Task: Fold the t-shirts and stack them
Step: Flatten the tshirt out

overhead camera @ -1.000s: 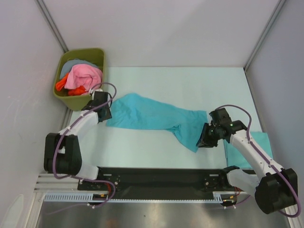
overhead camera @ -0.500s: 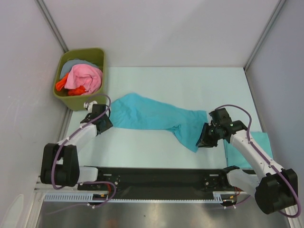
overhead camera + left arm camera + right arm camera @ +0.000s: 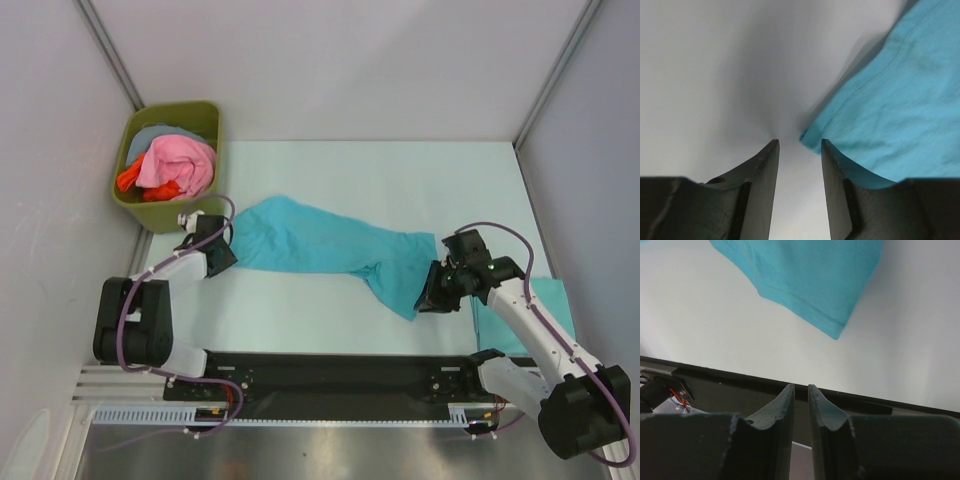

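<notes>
Black left gripper (image 3: 799,142) low beside t-shirt (image 3: 890,110)

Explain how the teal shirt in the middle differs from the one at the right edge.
The middle shirt lies stretched out and rumpled; the right shirt is a neat rectangle, apparently folded. The middle shirt is mostly uncovered; the right shirt is partly under the right arm. Both are teal and lie on the table.
</notes>
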You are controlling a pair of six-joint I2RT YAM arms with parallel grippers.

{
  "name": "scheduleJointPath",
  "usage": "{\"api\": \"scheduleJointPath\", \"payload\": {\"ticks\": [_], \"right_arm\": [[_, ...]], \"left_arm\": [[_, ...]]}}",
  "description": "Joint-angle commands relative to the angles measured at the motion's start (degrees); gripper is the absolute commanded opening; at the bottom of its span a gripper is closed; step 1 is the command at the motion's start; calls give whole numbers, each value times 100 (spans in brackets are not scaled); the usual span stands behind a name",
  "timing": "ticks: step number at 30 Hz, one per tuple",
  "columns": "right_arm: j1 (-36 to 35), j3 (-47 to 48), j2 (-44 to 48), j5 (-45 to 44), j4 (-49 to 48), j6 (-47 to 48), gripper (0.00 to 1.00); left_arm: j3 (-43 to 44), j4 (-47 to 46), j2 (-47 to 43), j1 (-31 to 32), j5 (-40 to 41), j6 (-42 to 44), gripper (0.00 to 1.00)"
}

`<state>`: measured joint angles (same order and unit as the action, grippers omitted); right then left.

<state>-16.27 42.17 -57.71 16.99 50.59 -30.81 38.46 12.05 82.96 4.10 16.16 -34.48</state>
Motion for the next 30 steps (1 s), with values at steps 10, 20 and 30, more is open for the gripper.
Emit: {"api": "scheduleJointPath", "payload": {"ticks": [10,20,30], "right_arm": [[28,-86,24,58,-110,-48,23],[1,-315,-91,-29,-181,-294,28],[-60,-1246,-214,-73,-1068,-1401,31]], "left_arm": [[443,51,333,-85,-148,-67,45],[654,236,870,-383,-552,-164,35],[760,402,1021,-383,-694,28,4]]}}
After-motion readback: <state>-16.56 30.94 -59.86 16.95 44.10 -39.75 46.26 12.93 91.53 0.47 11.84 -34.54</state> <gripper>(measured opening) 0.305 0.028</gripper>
